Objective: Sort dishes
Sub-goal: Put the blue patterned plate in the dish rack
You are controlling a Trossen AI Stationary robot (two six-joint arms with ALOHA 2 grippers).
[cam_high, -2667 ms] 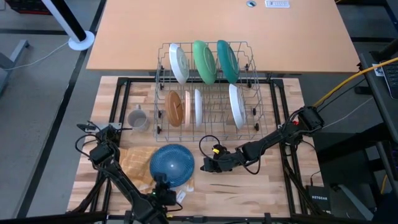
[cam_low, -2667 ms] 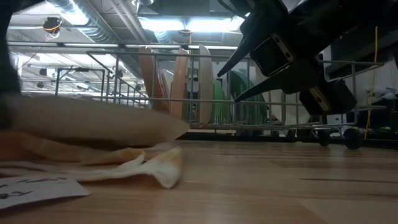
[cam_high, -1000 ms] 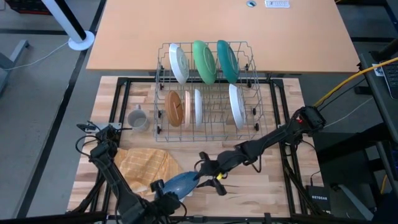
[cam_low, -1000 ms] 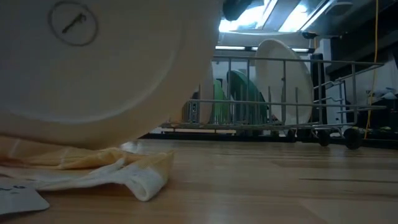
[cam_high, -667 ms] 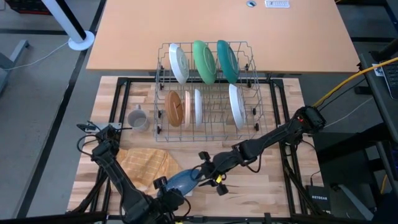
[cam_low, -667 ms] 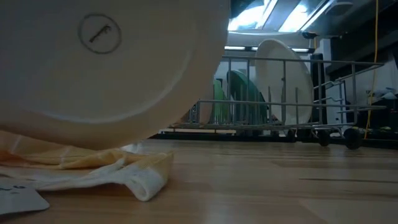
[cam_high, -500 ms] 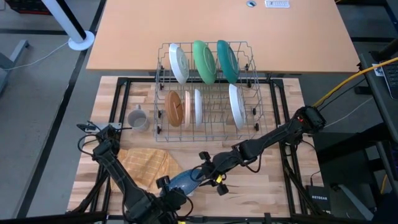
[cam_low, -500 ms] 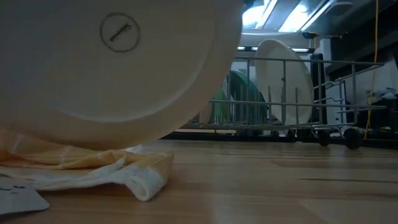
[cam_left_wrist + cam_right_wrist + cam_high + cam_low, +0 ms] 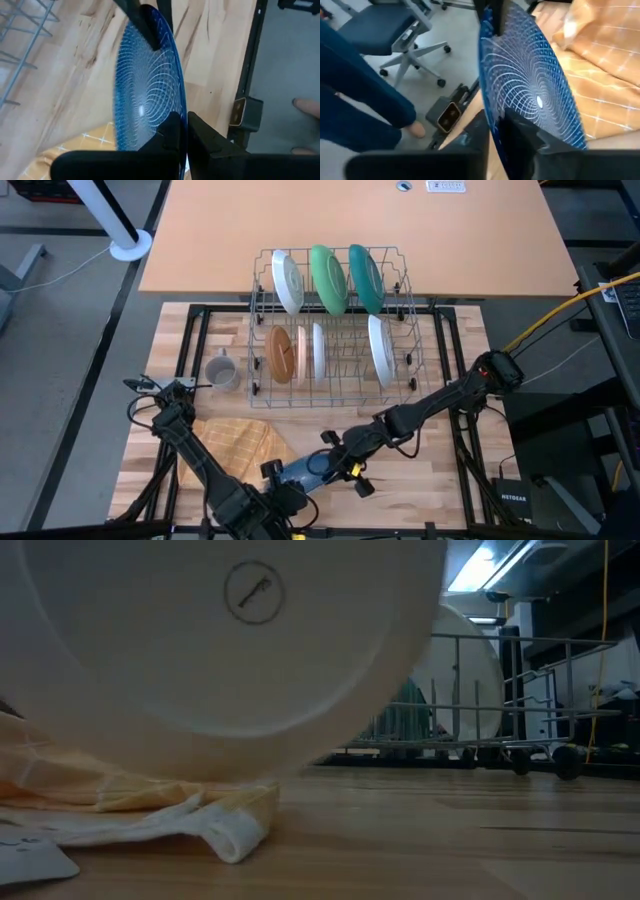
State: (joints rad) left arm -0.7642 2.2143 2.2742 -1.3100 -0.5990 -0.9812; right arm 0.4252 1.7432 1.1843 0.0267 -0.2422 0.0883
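Rack (image 9: 333,320) at upper centre holds seven dishes on edge. The blue plate (image 9: 303,471) sits low centre, left gripper (image 9: 278,492) and right gripper (image 9: 335,465) fingers both clamped on its rim. Its pale underside shows a round stamp, unreadable.

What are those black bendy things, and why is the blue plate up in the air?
Those are two robot arms, each ending in a two-finger gripper, working at a wooden table. One picture looks straight down from above, one sits at table height, and two come from little cameras on the arms' wrists.

Both grippers pinch the same round blue patterned plate, standing on edge. The left gripper grips one rim and the right gripper grips the opposite rim, like passing it from hand to hand.

On the table lie a yellow-orange checked cloth, a small grey mug and a grey wire rack with plates standing in it. The huge pale circle in the table-height picture is the plate's underside, very close to the camera.
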